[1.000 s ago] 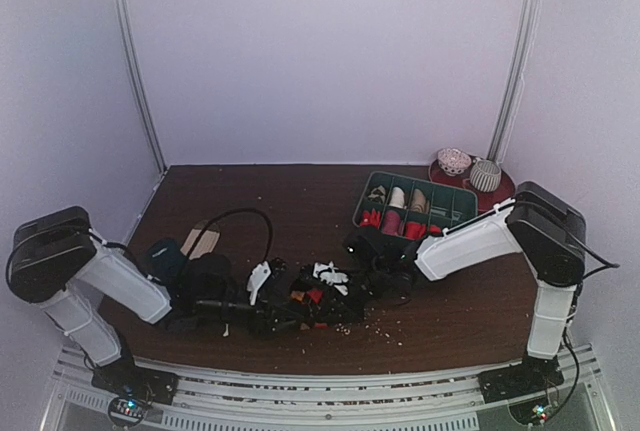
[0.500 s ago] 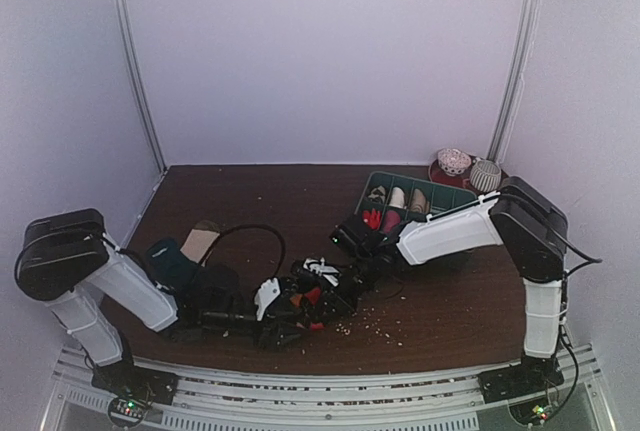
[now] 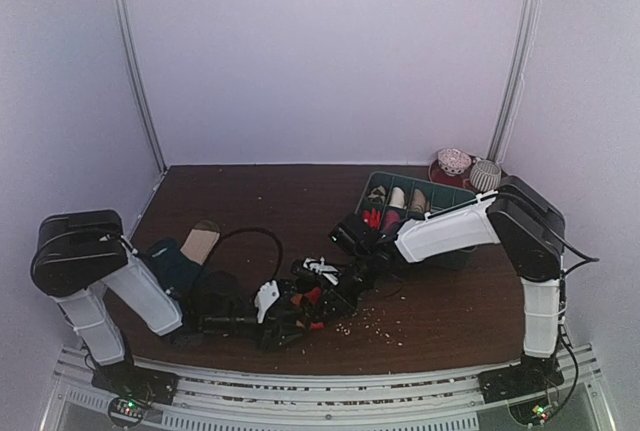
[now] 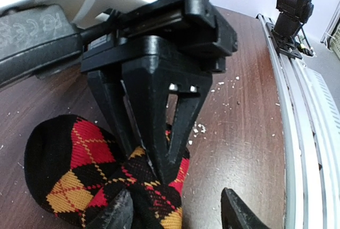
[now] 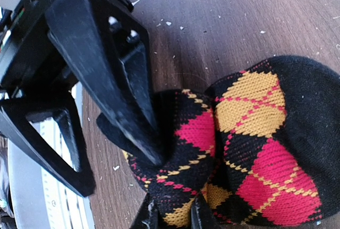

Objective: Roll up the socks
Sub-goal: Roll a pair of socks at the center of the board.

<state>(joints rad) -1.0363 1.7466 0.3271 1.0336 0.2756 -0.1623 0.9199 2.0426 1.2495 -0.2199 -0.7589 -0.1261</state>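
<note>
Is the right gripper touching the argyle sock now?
Touching. The left wrist view shows the right gripper pinching a fold of the argyle sock.

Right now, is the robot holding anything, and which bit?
The right gripper pinches the argyle sock by a bunched fold at its edge. The left gripper is open, gripping nothing.

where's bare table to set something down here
Bare table spans the far side, left of the green tray, and a crumb-strewn patch lies between the right arm and the near edge. The front centre is crowded: left gripper, right gripper and argyle sock bunch together.
</note>
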